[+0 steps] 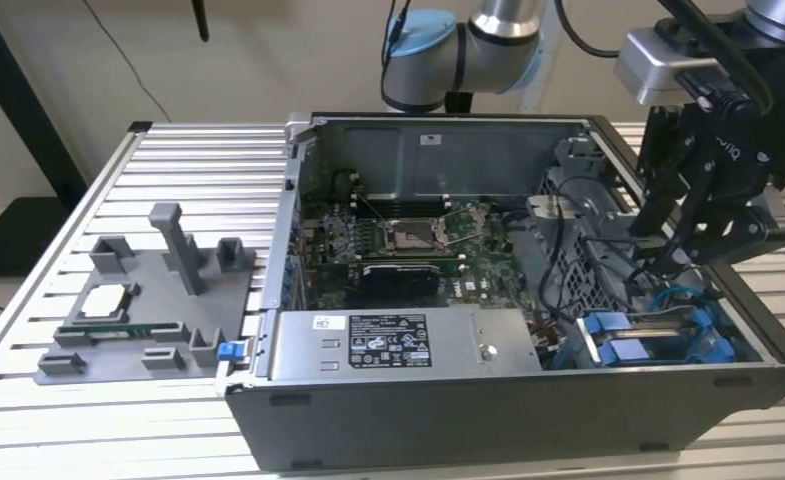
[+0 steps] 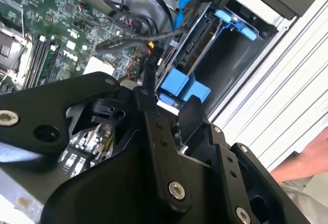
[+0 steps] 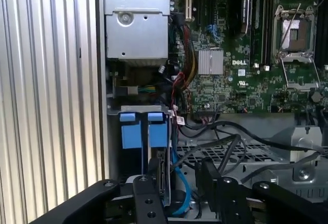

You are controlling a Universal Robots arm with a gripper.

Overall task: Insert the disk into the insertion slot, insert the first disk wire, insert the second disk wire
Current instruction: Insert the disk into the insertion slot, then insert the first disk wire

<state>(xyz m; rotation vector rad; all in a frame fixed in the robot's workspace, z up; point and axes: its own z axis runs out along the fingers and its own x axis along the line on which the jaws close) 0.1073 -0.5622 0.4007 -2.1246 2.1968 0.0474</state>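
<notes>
The disk [image 3: 163, 175] stands on its edge inside the insertion slot [image 3: 138, 112], at the corner of the open computer case [image 1: 499, 400] on the exterior view's right. Its blue carrier tabs [image 3: 158, 134] stick out of the bay. In the second wrist view the disk [image 2: 202, 42] is a dark slab between blue tabs [image 2: 180, 84]. A blue wire [image 3: 182, 196] curls beside the disk's connector edge, and black wires [image 3: 233, 144] lie loose over the cage. My gripper [image 1: 659, 262] hangs just over the bay, open. Its fingers [image 3: 148, 180] straddle the disk's connector edge without closing on anything.
A silver power supply box [image 1: 392, 345] lies along the case's near wall and the motherboard [image 1: 406, 240] fills its middle. A perforated cage [image 3: 287, 152] borders the bay. A grey fixture [image 1: 152, 300] with parts sits on the slatted table. A person's hand [image 2: 307, 157] rests beside the case.
</notes>
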